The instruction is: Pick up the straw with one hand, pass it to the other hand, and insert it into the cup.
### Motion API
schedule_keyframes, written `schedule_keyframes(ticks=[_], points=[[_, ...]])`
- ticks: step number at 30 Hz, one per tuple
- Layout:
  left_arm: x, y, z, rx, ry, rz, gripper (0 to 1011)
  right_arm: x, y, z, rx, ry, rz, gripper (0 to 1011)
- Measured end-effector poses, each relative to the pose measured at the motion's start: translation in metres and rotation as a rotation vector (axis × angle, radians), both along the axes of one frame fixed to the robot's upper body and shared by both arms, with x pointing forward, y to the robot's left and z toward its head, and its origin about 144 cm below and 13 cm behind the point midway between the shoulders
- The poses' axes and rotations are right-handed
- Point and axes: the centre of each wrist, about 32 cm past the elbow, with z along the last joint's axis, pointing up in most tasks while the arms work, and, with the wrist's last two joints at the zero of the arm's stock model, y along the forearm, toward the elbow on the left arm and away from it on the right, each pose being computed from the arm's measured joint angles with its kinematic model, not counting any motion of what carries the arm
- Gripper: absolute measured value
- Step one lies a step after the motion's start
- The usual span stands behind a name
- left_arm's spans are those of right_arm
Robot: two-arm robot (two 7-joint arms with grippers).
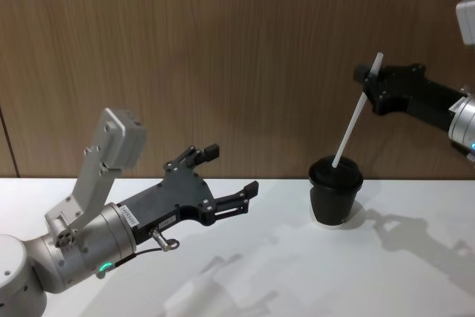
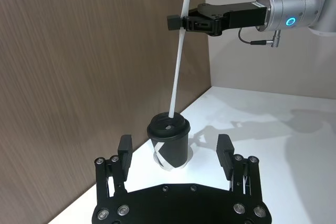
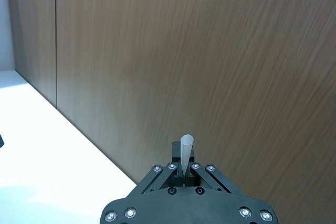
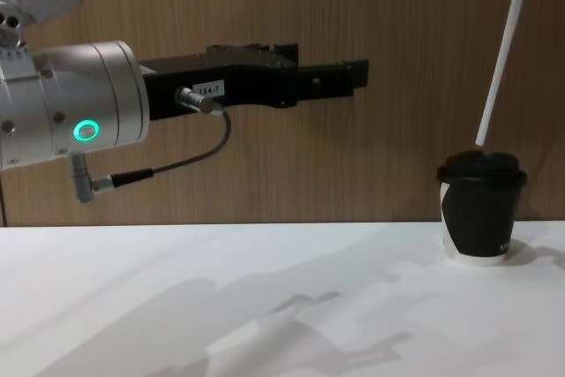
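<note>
the straw [image 1: 356,119] is held near its upper end by the right gripper [image 1: 370,79], whose fingers [image 2: 190,23] are pressed together on it, with a short length of the white tube sticking up past them. in the right wrist view the straw's end [image 3: 186,148] is seen clamped between the two fingers [image 3: 177,167], rising just beyond their tips against the wooden wall [image 3: 210,51]. from the pinch the straw slants down and away below the fingers, and its lower tip is seen just above the black lid of the cup [image 1: 335,189]. in the left wrist view the straw [image 2: 177,66] is seen tilted, its lower end just above the lid near the rim, while the cup [image 2: 169,142] stands upright on the white table [image 2: 273,129], close to the wall. the cup [image 4: 478,209] is shown from the side in the chest view, with a white curved panel and a white base rim, and the straw [image 4: 500,64] leans up from just above its lid. the left gripper [image 1: 231,176] is held above the table, well apart from the cup, with its fingers [image 1: 247,192] spread wide and nothing between them; in its own wrist view the cup is seen beyond the gap between the fingertips [image 2: 224,148], untouched by them. the left gripper [image 4: 353,75] is seen in the chest view pointing toward the cup's side.
</note>
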Motion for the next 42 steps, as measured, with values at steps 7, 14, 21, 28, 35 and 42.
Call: schedule_keyframes(ticks=[7,14,21,28,35,42], points=[[0.000,0.000,0.000,0.000,0.000,0.000,1003,0.001,0.001,-0.002,0.000,0.007,0.000,7],[0.000,0.000,0.000,0.000,0.000,0.000,1003,0.003,0.001,-0.005,-0.002,0.013,-0.002,7],[0.000,0.000,0.000,0.000,0.000,0.000,1003,0.004,0.002,-0.007,-0.002,0.017,-0.003,7],[0.000,0.000,0.000,0.000,0.000,0.000,1003,0.006,0.003,-0.008,-0.002,0.021,-0.002,7],[0.000,0.000,0.000,0.000,0.000,0.000,1003,0.007,0.003,-0.010,-0.003,0.026,-0.004,7],[0.000,0.000,0.000,0.000,0.000,0.000,1003,0.009,0.004,-0.013,-0.005,0.033,-0.009,7]])
